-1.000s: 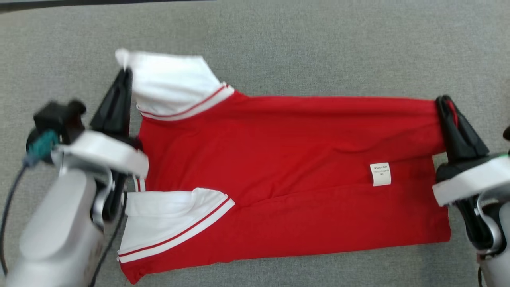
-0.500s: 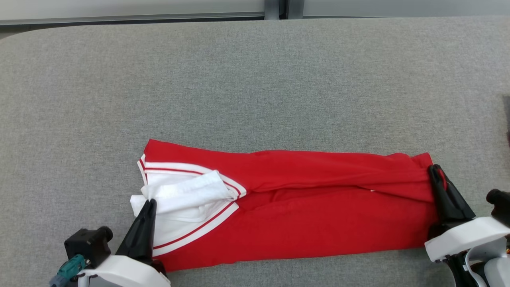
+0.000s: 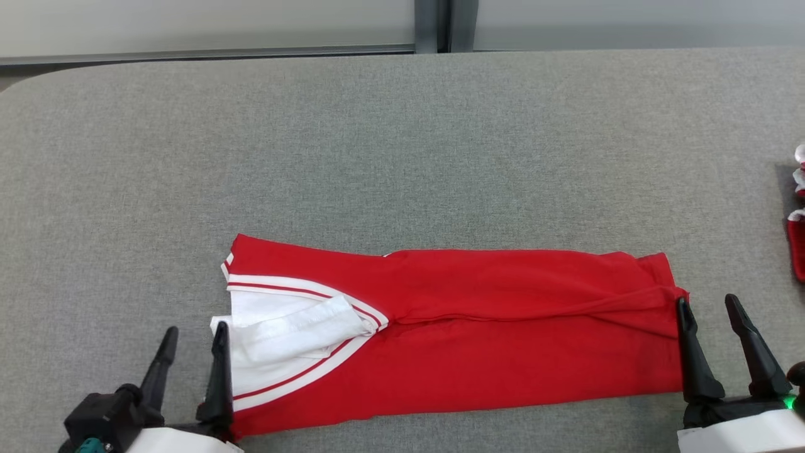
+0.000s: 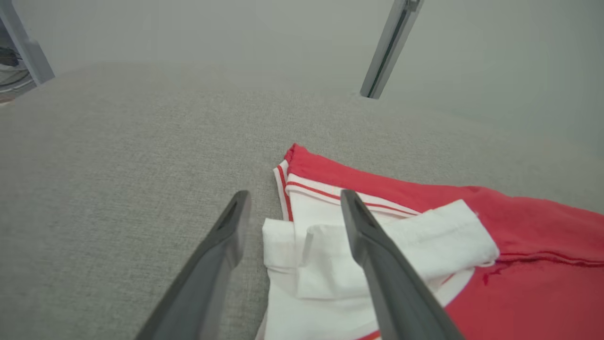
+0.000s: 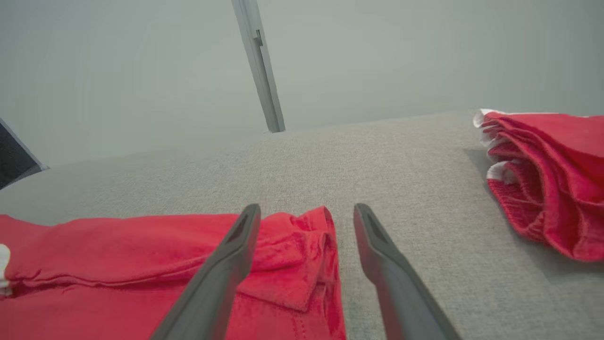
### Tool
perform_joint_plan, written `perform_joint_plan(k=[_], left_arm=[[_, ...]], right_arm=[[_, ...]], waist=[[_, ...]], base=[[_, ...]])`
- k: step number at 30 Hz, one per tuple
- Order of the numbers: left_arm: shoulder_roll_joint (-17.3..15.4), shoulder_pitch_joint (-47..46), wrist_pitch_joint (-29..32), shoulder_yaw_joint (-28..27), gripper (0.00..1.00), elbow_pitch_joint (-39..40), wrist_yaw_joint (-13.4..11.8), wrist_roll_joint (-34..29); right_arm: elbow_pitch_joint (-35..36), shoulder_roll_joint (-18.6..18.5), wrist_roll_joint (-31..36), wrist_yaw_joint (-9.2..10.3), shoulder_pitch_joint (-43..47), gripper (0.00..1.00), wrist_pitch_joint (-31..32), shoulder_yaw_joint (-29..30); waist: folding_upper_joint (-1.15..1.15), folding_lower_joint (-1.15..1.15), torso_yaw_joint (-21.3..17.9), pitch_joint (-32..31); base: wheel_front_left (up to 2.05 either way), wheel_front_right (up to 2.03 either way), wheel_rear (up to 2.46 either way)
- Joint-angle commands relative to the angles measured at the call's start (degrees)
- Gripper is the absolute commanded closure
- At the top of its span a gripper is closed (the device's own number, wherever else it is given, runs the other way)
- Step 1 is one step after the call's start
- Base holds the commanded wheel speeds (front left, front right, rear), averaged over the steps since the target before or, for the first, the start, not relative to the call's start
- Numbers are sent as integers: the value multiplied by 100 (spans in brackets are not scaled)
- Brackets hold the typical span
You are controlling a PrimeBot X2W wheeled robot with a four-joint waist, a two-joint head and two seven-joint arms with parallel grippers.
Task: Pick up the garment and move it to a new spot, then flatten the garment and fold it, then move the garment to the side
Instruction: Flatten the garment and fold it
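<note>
The garment (image 3: 490,352) is soft matt cloth with finely ribbed white trim. The table (image 3: 377,145) is covered in coarse grey woven fabric. The gripper fingers (image 4: 377,264) look like smooth, matt dark plastic. The far post (image 3: 433,25) looks like dull metal.

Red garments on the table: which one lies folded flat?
The long red shirt with white sleeves, centred on the grey table; the other red garment lies heaped at its right edge.
</note>
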State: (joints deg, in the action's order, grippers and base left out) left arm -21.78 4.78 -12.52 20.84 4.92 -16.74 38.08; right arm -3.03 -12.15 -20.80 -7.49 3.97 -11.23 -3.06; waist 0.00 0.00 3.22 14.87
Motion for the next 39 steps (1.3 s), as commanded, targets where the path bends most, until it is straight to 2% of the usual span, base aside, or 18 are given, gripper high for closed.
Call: perform_joint_plan(k=[1,4,9,15,22,33,39], left_arm=[[-19,-113,-120,-105,0,89,-74,-166],[-31,-220,-228,-303,0,237,-118,-451],[4,-228,-266,-559,0,432,-119,-871],[42,-91,-267,-725,0,531,-21,-1211],[90,-2,-262,-816,0,477,97,-1285],[179,-166,-263,-844,0,428,259,-1306],[298,-502,-263,-784,0,373,392,-1323]], right_arm=[[179,67,134,1,51,0,-31,82],[550,212,423,0,53,0,102,187],[944,226,691,1,40,0,356,227],[1078,261,741,1,247,0,589,259],[1108,293,683,1,318,0,630,247],[928,208,613,1,181,0,715,349],[183,47,535,0,-99,0,845,363]], waist=[[0,0,-54,-96],[0,0,-134,-249],[0,0,-248,-534],[0,0,-307,-696],[0,0,-313,-680],[0,0,-246,-503],[0,0,9,-78]], base=[[0,0,0],[0,0,0],[0,0,0],[0,0,0],[0,0,0],[0,0,0],[0,0,0]])
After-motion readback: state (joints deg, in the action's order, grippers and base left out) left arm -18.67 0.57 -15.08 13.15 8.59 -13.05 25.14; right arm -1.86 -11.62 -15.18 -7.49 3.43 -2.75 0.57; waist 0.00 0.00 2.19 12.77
